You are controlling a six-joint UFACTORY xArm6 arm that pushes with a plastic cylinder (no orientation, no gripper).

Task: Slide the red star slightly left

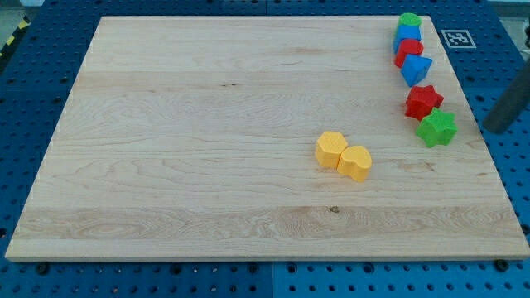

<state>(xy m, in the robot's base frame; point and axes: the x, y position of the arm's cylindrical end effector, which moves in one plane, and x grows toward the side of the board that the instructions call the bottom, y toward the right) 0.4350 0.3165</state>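
Our tip (490,128) is hovering off the board (207,124), right of the green star (436,128) touching the red star (423,101); we carry nothing. No readable writing is showing.

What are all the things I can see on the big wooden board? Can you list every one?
wooden board: 1, light wood, fills most of the view, on a blue pegboard table.
green block: 1, green, shape unclear, board's top right corner.
blue block: 1, blue, just below the green block.
red block: 1, red, shape unclear, below that blue block.
blue triangle-like block: 1, blue, next down the right edge.
red star: 1, red, right side, below the blue ones.
green star: 1, green, touching the red star's lower right.
yellow hexagon: 1, yellow, centre-right.
yellow heart: 1, yellow, against the hexagon's lower right.
marker tag: 1, black and white, past the board's top right.
my tip: 1, dark rod, right of the green star, off the board.
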